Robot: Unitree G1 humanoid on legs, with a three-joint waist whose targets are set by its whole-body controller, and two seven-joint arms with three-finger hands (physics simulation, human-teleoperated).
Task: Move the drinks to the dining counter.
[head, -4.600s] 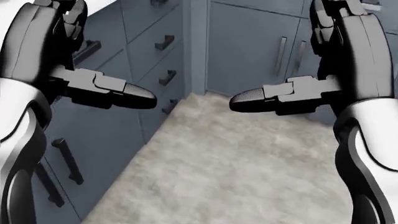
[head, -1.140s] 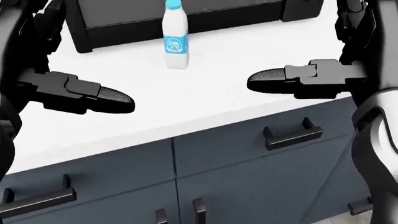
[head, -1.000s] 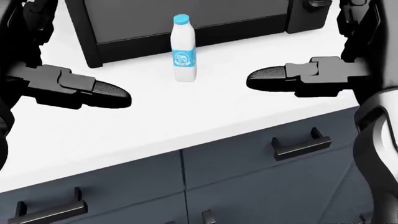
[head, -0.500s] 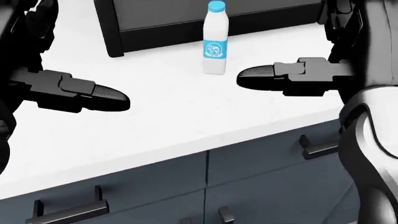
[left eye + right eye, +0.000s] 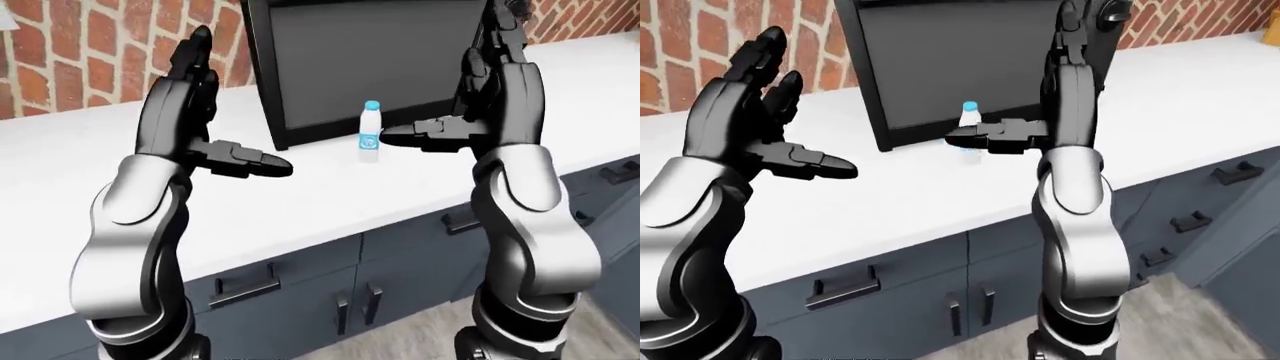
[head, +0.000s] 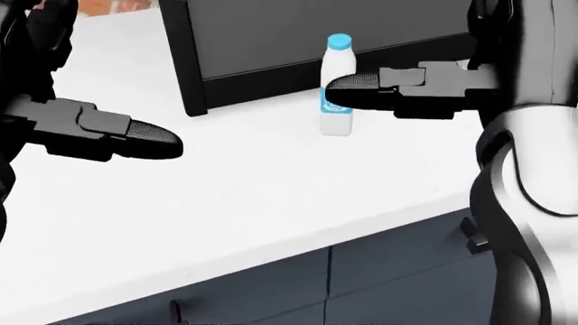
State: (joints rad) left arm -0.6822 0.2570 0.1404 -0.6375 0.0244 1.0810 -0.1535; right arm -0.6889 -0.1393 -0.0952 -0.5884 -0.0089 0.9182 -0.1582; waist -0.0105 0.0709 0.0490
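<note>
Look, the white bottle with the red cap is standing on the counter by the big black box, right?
Almost. The cap is blue, not red, as the head view shows. The rest holds: the white bottle stands upright on the white counter, close to the big black box.

You face a long white counter (image 5: 300, 202) over dark blue-grey cabinets (image 5: 890, 292) with black bar handles (image 5: 243, 283). At twelve o'clock a large black appliance (image 5: 370, 60) stands on it against a red brick wall (image 5: 80, 52). Pale speckled floor (image 5: 1180, 315) shows at five o'clock.
</note>
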